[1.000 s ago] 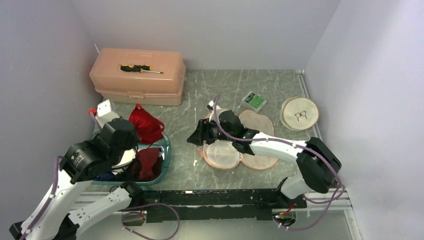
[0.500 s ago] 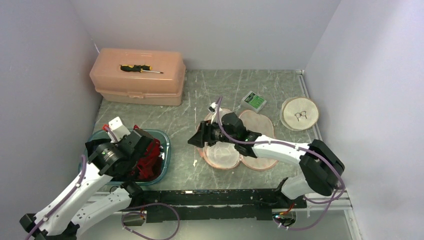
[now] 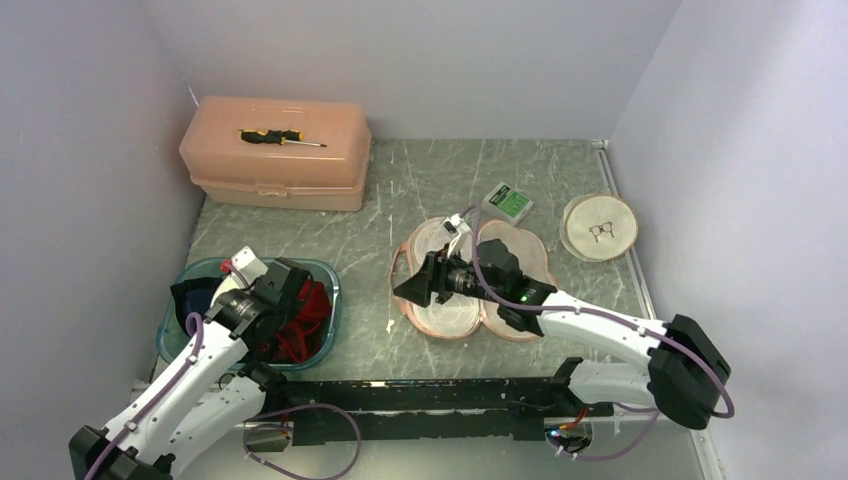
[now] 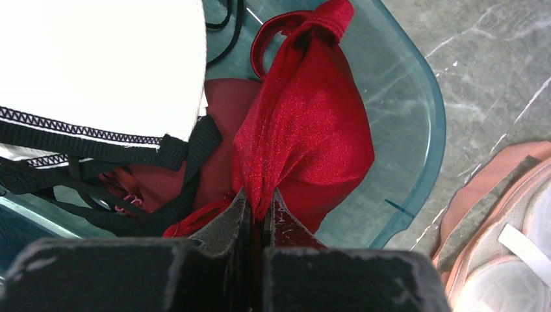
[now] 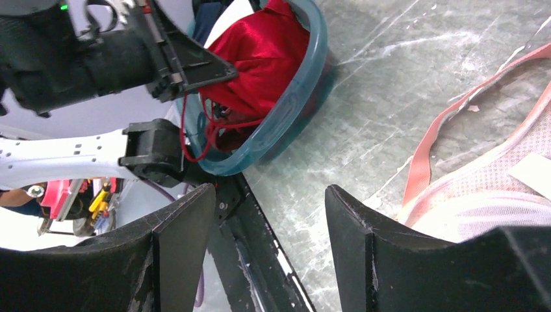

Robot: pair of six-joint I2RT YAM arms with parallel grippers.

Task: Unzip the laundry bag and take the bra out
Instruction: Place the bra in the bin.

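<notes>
The bright red bra (image 4: pixel 305 130) hangs bunched inside the teal tub (image 4: pixel 429 130), one thin strap looping at its top. My left gripper (image 4: pixel 256 198) is shut on a fold of the bra, with red fabric pinched between the fingers. From above, the left gripper (image 3: pixel 283 318) sits low in the tub (image 3: pixel 330 290) with the bra (image 3: pixel 312 305). The peach mesh laundry bag (image 3: pixel 450 318) lies flat at mid-table. Over the bag's left edge my right gripper (image 3: pixel 405 283) stands open and empty. Its wrist view shows the gripper (image 5: pixel 269 195), the bag (image 5: pixel 494 188) and the bra (image 5: pixel 260 55).
A white garment with black trim (image 4: pixel 97 65) also lies in the tub. A peach toolbox (image 3: pixel 275 165) with a screwdriver (image 3: pixel 283 137) stands at the back left. A green box (image 3: pixel 507 202) and a round pad with glasses (image 3: pixel 598 226) lie back right. Walls close both sides.
My left gripper has come down and toward the near edge with the bra, from above the tub's back rim into the tub. The right gripper has shifted slightly right and nearer.
</notes>
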